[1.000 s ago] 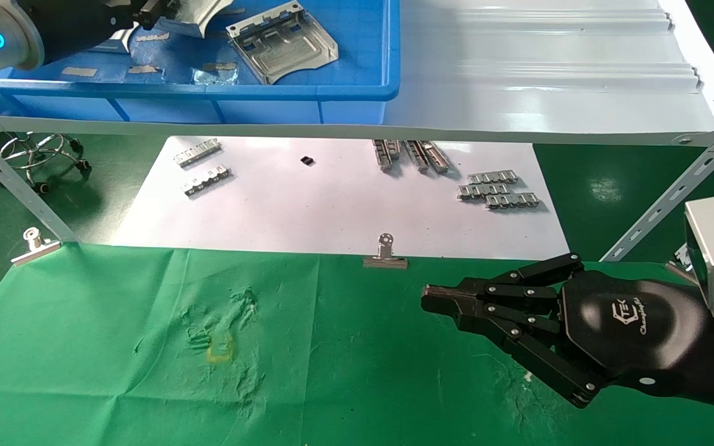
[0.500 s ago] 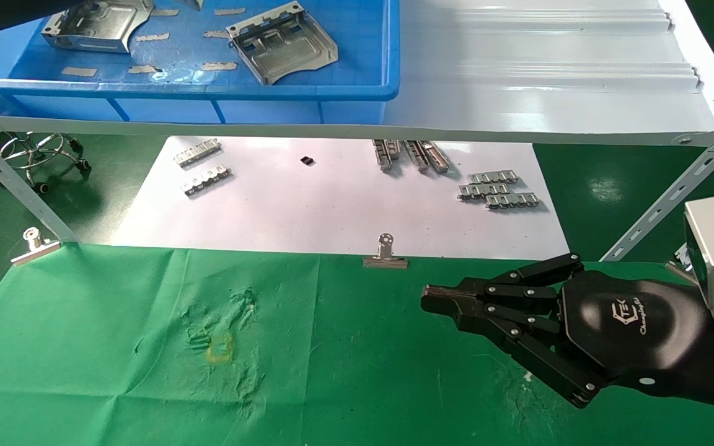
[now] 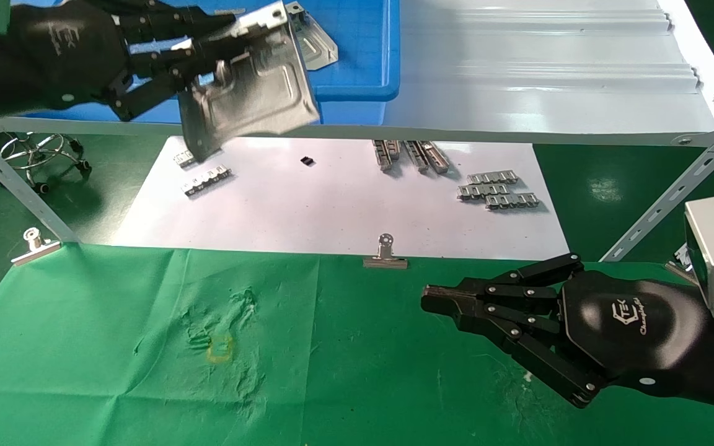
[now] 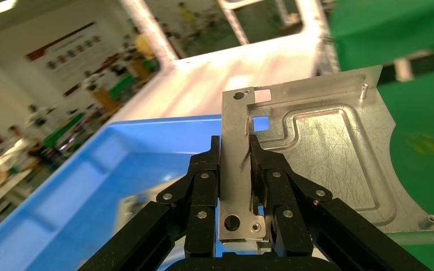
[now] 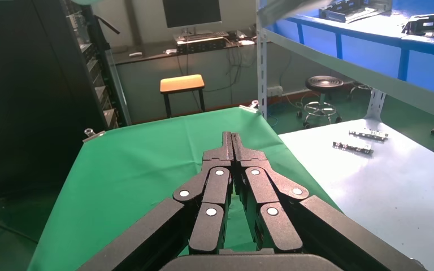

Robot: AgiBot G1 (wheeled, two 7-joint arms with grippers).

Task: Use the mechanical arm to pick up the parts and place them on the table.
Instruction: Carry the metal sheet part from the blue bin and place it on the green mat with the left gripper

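My left gripper (image 3: 199, 52) is shut on a silver sheet-metal part (image 3: 251, 93) and holds it in the air in front of the blue tray (image 3: 357, 91), above the white sheet. In the left wrist view the fingers (image 4: 203, 180) clamp the part's flange (image 4: 234, 169), and the embossed plate (image 4: 328, 164) stands out beyond them. Another part (image 3: 313, 40) lies in the tray, mostly hidden behind the held one. The green table (image 3: 146, 371) lies below. My right gripper (image 3: 426, 298) is shut and empty, parked high over the green cloth at the right (image 5: 232, 137).
The white sheet (image 3: 332, 210) carries several small toothed strips (image 3: 498, 189) and a tiny black piece (image 3: 307, 160). Binder clips (image 3: 385, 254) hold the cloth's far edge. A grey metal shelf (image 3: 549, 74) and slanted frame legs (image 3: 10, 179) stand over the sheet. A yellow mark (image 3: 219, 348) is on the cloth.
My left gripper, up over the tray and mostly out of view before, has come forward with a part in it. The right arm has not moved.
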